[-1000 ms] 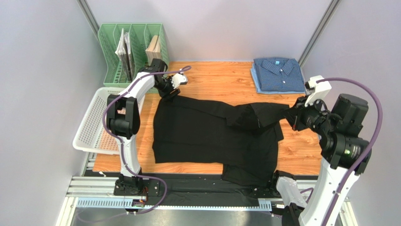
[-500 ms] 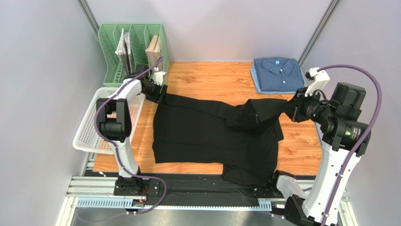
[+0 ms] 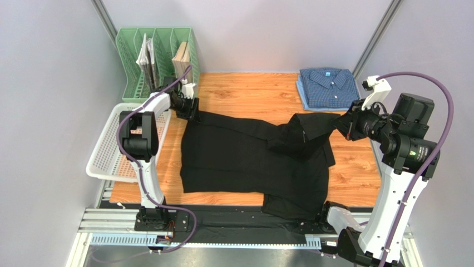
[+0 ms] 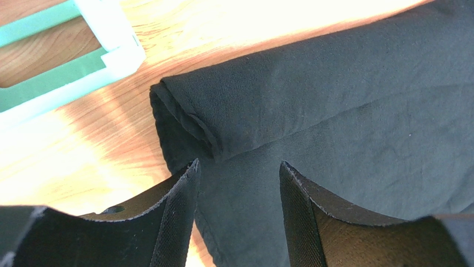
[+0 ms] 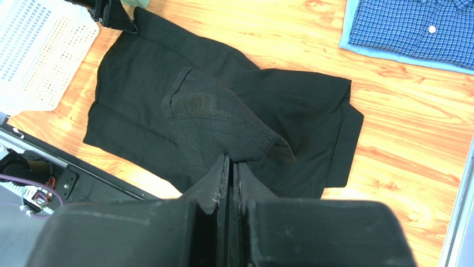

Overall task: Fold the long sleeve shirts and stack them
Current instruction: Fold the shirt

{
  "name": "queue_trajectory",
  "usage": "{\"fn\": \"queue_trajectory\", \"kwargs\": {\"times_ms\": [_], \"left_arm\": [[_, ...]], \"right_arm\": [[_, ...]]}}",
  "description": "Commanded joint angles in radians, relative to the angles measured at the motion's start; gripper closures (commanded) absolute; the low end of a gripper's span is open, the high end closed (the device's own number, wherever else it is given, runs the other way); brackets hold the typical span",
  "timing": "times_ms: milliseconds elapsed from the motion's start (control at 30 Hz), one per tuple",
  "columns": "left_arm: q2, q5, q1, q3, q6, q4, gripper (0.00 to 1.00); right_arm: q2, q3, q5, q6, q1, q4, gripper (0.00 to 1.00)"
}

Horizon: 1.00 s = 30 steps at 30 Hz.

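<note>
Black shirt: your black shirt (image 3: 245, 158) lies spread across the middle of the wooden table (image 3: 250, 92). Its near right part hangs over the table's near edge.
Raised part: a fold of the shirt on the right side is lifted off the table. It slopes up to the right, toward your right arm.
Left gripper: your left gripper (image 3: 187, 109) is at the far left corner of the shirt. In the left wrist view (image 4: 236, 167) its fingers are spread, with a rolled edge of black cloth just beyond them. You cannot tell from these views whether the fingertips touch the cloth.
Right gripper: your right gripper (image 3: 345, 125) is pressed together, pinching the end of the raised fold. In the right wrist view (image 5: 230, 160) the cloth fans out from the closed tips.
Blue shirt: the blue shirt (image 3: 328, 88) sits folded, collar up, in the far right corner of the table. A strip of bare wood separates it from the black one.
Basket: a white basket (image 3: 108, 153) sits at the left edge of the table, just beside the black shirt's left side.
Rack: a green rack (image 3: 158, 44) stands in the far left corner with books in its slots, beyond your left gripper.
</note>
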Motion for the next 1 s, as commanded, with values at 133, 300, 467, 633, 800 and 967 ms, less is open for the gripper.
{"fn": "queue_trajectory", "kwargs": {"times_ms": [133, 300, 467, 633, 800, 967], "left_arm": [[0.023, 0.038, -0.005, 0.02, -0.032, 0.033, 0.44], [0.039, 0.019, -0.005, 0.029, -0.047, 0.033, 0.46], [0.053, 0.044, -0.005, 0.049, -0.032, 0.013, 0.61], [0.029, 0.093, -0.005, 0.07, -0.012, -0.039, 0.94], [-0.025, 0.068, -0.005, 0.098, 0.009, -0.172, 1.0], [-0.027, 0.048, -0.005, 0.117, 0.023, -0.326, 1.0]], "right_arm": [[0.017, 0.069, -0.011, 0.011, 0.005, 0.042, 1.0], [0.02, 0.075, -0.008, 0.012, 0.005, 0.042, 1.0], [0.023, 0.086, -0.007, 0.012, 0.005, 0.044, 1.0], [0.03, 0.11, 0.001, 0.014, 0.005, 0.045, 1.0], [0.044, 0.184, 0.034, -0.003, 0.005, 0.035, 1.0], [0.035, 0.227, 0.076, -0.055, 0.005, 0.001, 1.0]]}}
